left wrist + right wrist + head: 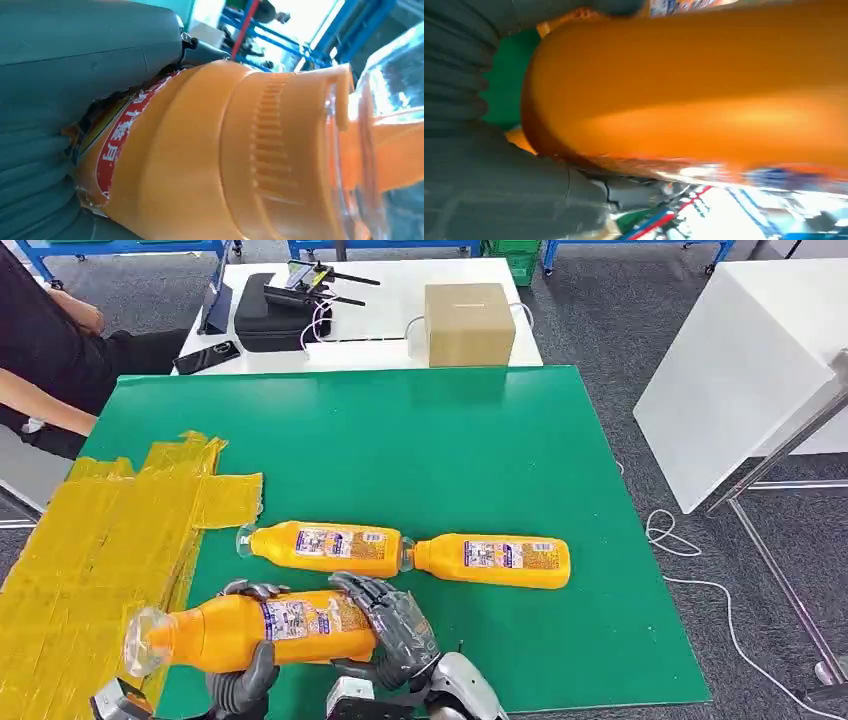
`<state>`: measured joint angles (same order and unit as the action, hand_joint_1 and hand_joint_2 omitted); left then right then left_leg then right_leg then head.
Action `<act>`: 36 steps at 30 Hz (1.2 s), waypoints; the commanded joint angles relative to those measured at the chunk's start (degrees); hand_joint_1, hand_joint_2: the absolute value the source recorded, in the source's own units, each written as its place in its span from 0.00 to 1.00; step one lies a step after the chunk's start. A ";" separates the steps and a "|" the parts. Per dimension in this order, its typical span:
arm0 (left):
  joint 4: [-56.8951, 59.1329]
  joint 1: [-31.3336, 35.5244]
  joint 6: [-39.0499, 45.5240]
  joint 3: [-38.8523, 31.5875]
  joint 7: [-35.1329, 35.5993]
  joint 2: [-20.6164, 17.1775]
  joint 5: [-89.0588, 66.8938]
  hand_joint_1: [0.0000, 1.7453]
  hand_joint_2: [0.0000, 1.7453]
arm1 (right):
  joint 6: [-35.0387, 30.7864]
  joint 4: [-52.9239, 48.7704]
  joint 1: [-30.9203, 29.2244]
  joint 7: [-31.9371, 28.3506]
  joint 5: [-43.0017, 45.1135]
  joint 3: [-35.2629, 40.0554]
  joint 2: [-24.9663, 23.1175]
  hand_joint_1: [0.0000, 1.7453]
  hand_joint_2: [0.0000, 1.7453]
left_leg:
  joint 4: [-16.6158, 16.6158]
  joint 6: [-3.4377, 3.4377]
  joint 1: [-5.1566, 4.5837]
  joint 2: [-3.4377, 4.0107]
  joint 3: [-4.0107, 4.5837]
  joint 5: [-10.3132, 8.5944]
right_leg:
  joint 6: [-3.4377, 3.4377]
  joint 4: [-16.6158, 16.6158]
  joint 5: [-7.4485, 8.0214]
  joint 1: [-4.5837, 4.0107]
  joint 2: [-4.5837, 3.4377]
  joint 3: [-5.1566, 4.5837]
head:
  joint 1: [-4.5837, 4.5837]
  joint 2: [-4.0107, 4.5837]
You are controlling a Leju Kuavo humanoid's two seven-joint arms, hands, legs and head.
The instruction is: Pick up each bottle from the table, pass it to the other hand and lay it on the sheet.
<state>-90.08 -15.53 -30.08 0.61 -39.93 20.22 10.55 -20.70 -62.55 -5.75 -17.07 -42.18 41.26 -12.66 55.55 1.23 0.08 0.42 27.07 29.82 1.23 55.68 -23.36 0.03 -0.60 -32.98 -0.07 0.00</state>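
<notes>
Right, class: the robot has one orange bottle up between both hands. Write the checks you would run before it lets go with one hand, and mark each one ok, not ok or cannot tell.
1. Left hand grips the held bottle from beneath: ok.
2. Right hand wraps the base end: ok.
3. Left grip firm enough to carry the bottle alone: cannot tell.
4. Held bottle clear of the two bottles lying on the green mat, the nearer bottle and the farther bottle: ok.
5. Bare room on the yellow sheet: ok.
6. Person's arm beyond the sheet's far corner, off the sheet: ok.
</notes>
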 commanded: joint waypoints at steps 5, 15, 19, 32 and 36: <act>-11.48 4.19 23.82 0.13 -0.07 -12.66 -19.26 1.00 1.00 | 3.80 -0.43 -5.10 0.70 2.51 -5.98 -0.33 0.00 0.00 | 0.00 -0.08 0.05 -0.04 0.02 -0.03 | -0.02 -0.01 0.03 -0.05 0.05 -0.02 | 0.00 0.00; 0.39 16.29 45.13 -11.07 1.69 -18.49 -45.14 1.00 1.00 | 6.81 4.26 -10.33 2.44 4.08 -2.45 -1.29 0.00 0.00 | -0.11 -0.30 0.11 -0.11 -0.14 -0.21 | -0.02 -0.04 0.06 -0.15 0.07 0.12 | 0.02 0.00; 11.50 21.31 53.50 -9.22 11.35 -21.40 -60.90 1.00 1.00 | 7.78 6.83 -12.25 3.31 4.28 0.27 -1.66 0.00 0.00 | -0.14 -0.31 0.17 -0.26 -0.19 -0.26 | 0.00 -0.07 0.06 -0.16 0.22 0.20 | -0.02 0.00; 31.46 26.34 65.06 -5.39 24.98 -26.05 -83.61 1.00 1.00 | 10.54 9.31 -13.86 4.60 3.75 9.40 -2.05 0.00 1.00 | -0.16 -0.31 0.15 -0.12 -0.25 -0.22 | 0.00 -0.05 0.03 -0.14 0.12 0.21 | -0.02 0.00; 31.05 26.37 64.71 -5.23 24.99 -26.04 -83.60 1.00 1.00 | 10.58 9.18 -14.07 4.63 3.91 9.43 -1.73 0.00 1.00 | -0.07 -0.29 0.14 -0.17 -0.11 -0.22 | 0.01 0.00 0.02 -0.14 0.18 0.08 | -0.04 0.00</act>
<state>-68.20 7.04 34.62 -7.08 -15.23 -3.56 -72.94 -10.45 -57.90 -16.37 -12.74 -38.58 46.84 -15.87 55.55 0.96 0.20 0.36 27.06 29.64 1.22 55.77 -23.34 -0.09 -0.57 -33.03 -0.11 0.00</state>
